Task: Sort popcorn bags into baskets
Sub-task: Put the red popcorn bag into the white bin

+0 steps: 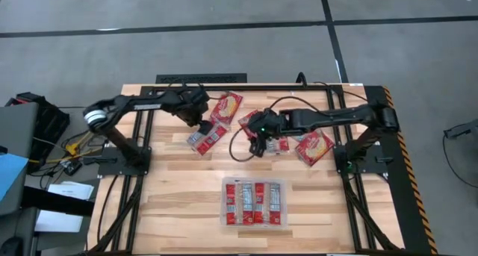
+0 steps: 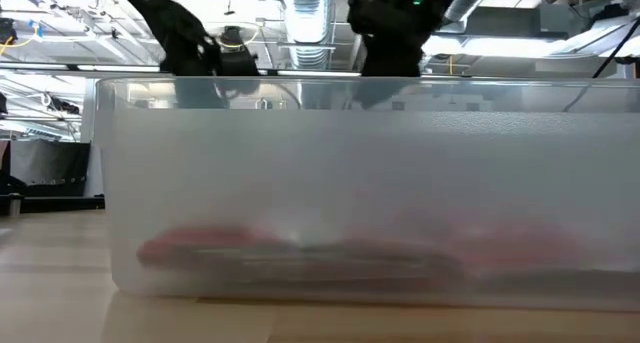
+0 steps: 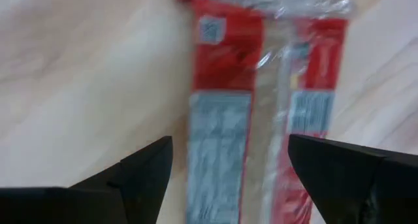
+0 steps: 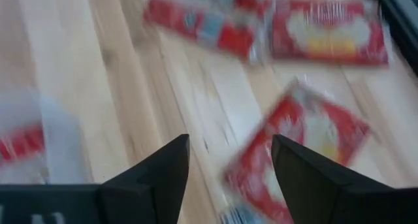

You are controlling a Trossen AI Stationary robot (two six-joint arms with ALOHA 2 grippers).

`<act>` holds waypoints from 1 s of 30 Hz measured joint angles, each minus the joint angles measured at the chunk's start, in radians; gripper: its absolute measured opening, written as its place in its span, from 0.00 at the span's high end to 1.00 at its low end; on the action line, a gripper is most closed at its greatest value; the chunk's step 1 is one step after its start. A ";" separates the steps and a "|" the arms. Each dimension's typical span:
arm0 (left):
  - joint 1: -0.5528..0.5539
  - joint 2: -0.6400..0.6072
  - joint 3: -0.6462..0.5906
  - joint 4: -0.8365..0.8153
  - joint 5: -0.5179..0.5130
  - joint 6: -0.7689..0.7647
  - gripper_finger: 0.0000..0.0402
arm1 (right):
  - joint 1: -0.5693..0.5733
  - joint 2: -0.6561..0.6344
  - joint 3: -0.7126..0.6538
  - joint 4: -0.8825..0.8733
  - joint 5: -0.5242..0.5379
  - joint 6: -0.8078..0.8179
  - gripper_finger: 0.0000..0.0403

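Packets lie loose toward the table's (image 1: 172,211) far side; a clear bin (image 1: 255,225) near the front edge already holds a row of them, laid flat side by side, likely to leave room for more. Left gripper (image 3: 228,168) hangs directly over one packet (image 3: 222,119), fingers spread wide to either side of it and holding nothing, apparently lined up to close across its narrow width. Right gripper (image 4: 228,165) hovers above the wood near a tilted packet (image 4: 294,152), also open and empty. Other packets (image 1: 226,106) wait nearby.
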 joint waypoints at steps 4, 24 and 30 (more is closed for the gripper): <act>0.035 0.083 0.000 0.039 0.075 0.064 0.27 | -0.019 0.030 -0.004 0.046 -0.034 0.017 0.42; 0.083 0.184 -0.047 0.145 0.237 0.091 0.97 | -0.024 0.136 -0.003 0.146 -0.067 0.021 0.42; 0.088 0.124 -0.058 0.121 0.231 -0.009 1.00 | -0.026 0.084 -0.002 0.139 -0.059 -0.017 0.44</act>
